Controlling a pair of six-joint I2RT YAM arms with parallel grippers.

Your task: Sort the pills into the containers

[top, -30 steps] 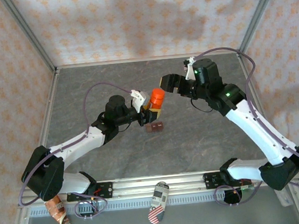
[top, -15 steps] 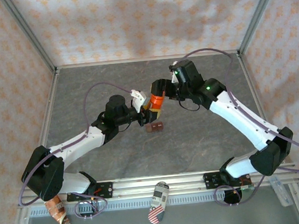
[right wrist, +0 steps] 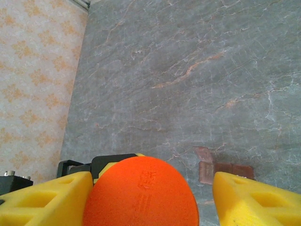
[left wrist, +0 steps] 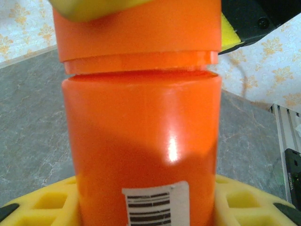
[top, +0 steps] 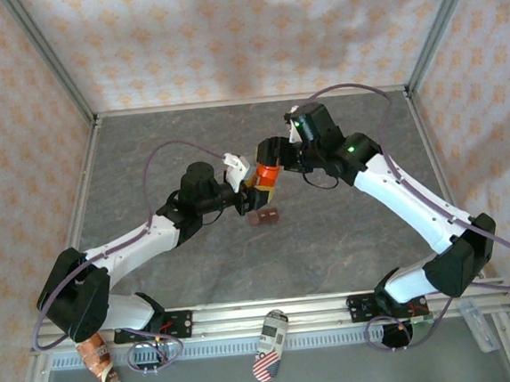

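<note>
Between the right gripper's (right wrist: 150,197) half-spread jaws: the bottle cap (right wrist: 138,186), unclamped
Left gripper (top: 250,190) holds the bottle (left wrist: 141,141); centre, close squarely, then twist

Open table (top: 349,245) surrounds the orange bottle (top: 266,176), hemmed by left hand (top: 253,189) and right hand (top: 268,151).
</note>
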